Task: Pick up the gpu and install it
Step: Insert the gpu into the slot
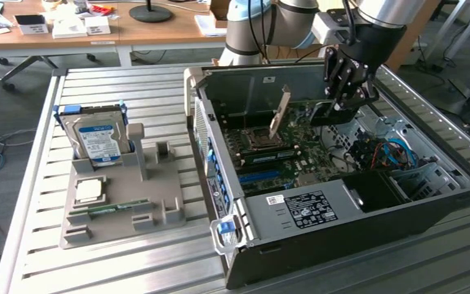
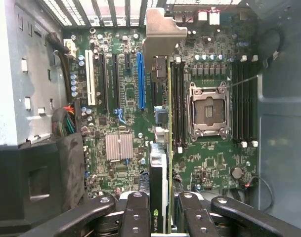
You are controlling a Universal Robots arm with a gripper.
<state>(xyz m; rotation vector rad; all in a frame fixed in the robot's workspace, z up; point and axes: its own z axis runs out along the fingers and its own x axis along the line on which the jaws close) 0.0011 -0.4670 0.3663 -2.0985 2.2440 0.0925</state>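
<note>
- Now the gripper (image 2: pixel 162 210) pinches the gpu (image 2: pixel 159 163) edge-on above the motherboard (image 2: pixel 214 163).
- Ideally the card stays upright, its edge parallel with the blue slot (image 2: pixel 140 81), its bracket (image 2: pixel 162 29) rearward.

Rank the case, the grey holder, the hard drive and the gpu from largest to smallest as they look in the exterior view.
1. case
2. holder
3. hard drive
4. gpu
The gpu is partly hidden by the gripper, so its place below the hard drive is unsure.
</note>
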